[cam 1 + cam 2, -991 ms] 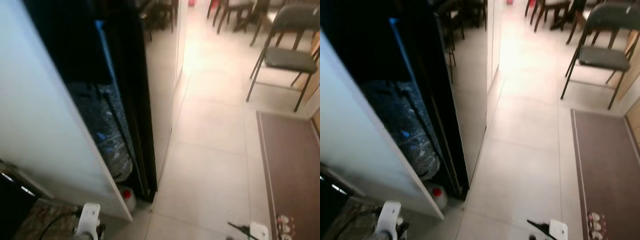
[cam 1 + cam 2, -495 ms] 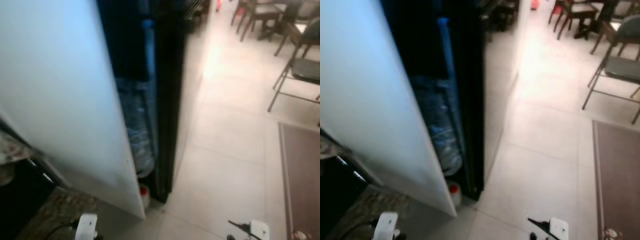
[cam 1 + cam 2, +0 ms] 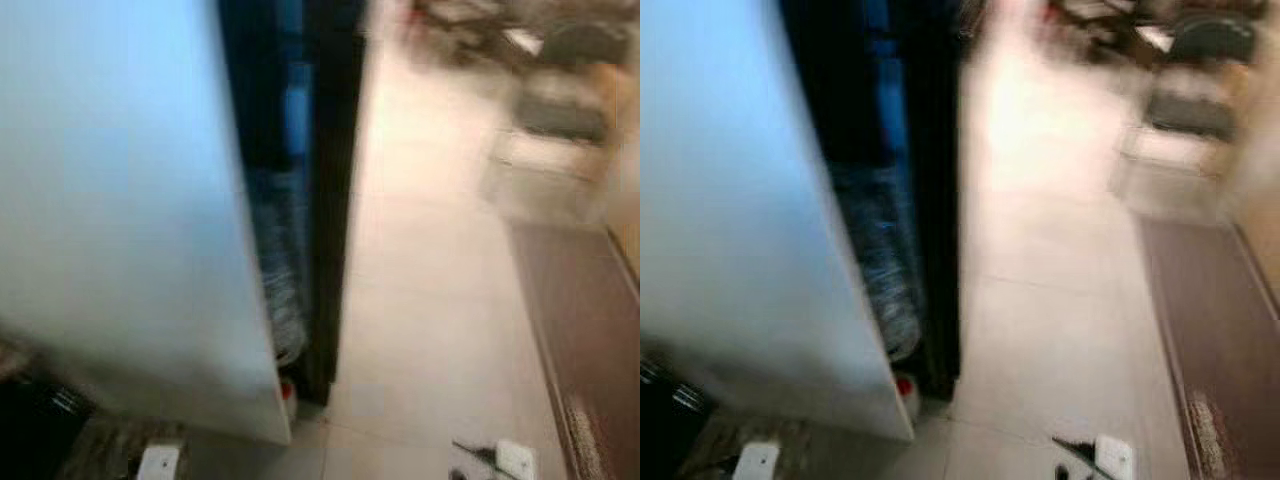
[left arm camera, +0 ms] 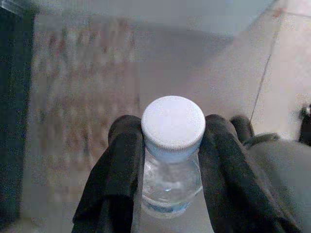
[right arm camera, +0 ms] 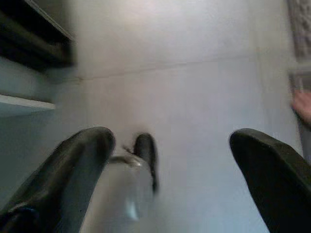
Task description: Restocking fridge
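— What does your left gripper [image 4: 167,145] hold?

— A clear water bottle [image 4: 171,160] with a white cap [image 4: 173,125]. My two black fingers [image 4: 119,165] press it from both sides, above the tiled floor [image 4: 286,63] near the white fridge door [image 3: 120,200].

— And the right gripper [image 5: 170,165]?

— Its fingers are spread wide with nothing between them, over the floor, to the right of the fridge. Beside the door's edge, in the dark gap, stands a big water jug [image 3: 280,270]. The head views are blurred.
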You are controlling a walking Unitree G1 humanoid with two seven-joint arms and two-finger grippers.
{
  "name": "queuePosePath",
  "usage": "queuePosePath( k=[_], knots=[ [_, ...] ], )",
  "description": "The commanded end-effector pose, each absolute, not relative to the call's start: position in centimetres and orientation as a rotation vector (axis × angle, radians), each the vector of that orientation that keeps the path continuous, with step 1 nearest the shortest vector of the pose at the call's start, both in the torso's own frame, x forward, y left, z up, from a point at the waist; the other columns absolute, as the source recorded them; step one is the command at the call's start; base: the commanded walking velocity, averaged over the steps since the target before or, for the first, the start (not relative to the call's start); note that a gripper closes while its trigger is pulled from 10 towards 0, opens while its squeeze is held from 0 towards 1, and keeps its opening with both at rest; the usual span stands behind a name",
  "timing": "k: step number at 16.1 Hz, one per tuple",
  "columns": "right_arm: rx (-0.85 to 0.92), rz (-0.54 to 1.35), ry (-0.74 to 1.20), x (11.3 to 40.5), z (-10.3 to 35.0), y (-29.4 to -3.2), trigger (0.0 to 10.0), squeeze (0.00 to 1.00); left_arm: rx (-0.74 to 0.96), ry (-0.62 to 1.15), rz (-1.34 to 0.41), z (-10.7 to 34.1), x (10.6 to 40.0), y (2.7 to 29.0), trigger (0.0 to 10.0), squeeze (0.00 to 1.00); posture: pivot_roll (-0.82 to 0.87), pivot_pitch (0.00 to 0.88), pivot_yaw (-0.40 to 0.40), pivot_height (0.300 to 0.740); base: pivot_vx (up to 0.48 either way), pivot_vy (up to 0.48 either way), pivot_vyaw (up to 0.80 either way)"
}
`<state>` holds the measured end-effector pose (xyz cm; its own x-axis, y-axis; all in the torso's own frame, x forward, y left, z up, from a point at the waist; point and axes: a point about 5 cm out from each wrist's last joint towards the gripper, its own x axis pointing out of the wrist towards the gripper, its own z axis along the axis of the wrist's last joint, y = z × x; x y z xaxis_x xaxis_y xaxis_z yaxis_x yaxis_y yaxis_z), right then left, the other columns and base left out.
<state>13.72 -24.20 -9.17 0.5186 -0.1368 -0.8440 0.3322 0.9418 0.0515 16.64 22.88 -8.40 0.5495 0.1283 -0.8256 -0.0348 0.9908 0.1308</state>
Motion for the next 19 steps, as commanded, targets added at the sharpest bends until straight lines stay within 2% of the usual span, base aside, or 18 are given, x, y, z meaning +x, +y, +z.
queuePosePath(
  k=[1,5,9,12,14,15,17,18,19],
  knots=[
    [0.228,-0.274,0.996,13.8,-9.3,-23.6,10.0,0.0,0.106,0.994,0.107,-8.5,16.2,23.4,10.0,0.0,-0.04,0.0,0.053,0.74,0.0,0.33,-0.59],
    [0.233,-0.278,0.988,13.9,-9.3,-23.5,10.0,0.0,0.107,0.991,0.091,-8.6,16.5,22.5,10.0,0.0,-0.04,0.0,0.052,0.74,0.0,0.325,0.0],
    [0.229,-0.289,0.974,14.0,-9.2,-23.6,10.0,0.0,0.129,1.001,0.079,-8.7,16.4,22.2,10.0,0.0,-0.05,0.0,0.053,0.74,0.0,0.0,0.0],
    [0.243,-0.367,0.902,14.2,-9.0,-23.9,10.0,0.0,0.131,1.0,0.083,-8.7,16.3,22.2,10.0,0.0,-0.06,0.0,0.062,0.74,0.0,0.0,0.0],
    [0.182,-0.34,0.854,14.7,-8.6,-24.0,10.0,0.0,0.147,1.0,0.078,-8.6,16.4,22.4,10.0,0.0,-0.08,0.0,0.072,0.74,0.0,0.0,0.0],
    [0.07,-0.294,0.826,15.2,-8.2,-24.2,10.0,0.0,0.152,0.998,0.079,-8.6,16.5,22.5,10.0,0.0,-0.07,0.0,0.067,0.74,0.0,0.0,0.0],
    [0.033,-0.253,0.79,15.6,-7.9,-24.1,10.0,0.0,0.158,0.987,0.089,-8.3,16.8,22.9,10.0,0.0,-0.07,0.0,0.063,0.74,0.0,0.0,0.0],
    [0.037,-0.3,0.679,17.5,-6.7,-24.2,10.0,0.0,0.156,0.978,0.102,-8.2,17.0,23.1,10.0,0.0,-0.08,0.0,0.064,0.74,0.0,0.0,0.0],
    [0.019,-0.327,0.403,22.3,-2.7,-25.3,10.0,0.0,0.158,0.977,0.105,-8.2,17.0,23.1,10.0,0.0,-0.08,0.0,0.066,0.74,0.0,0.0,0.0]
  ],
)
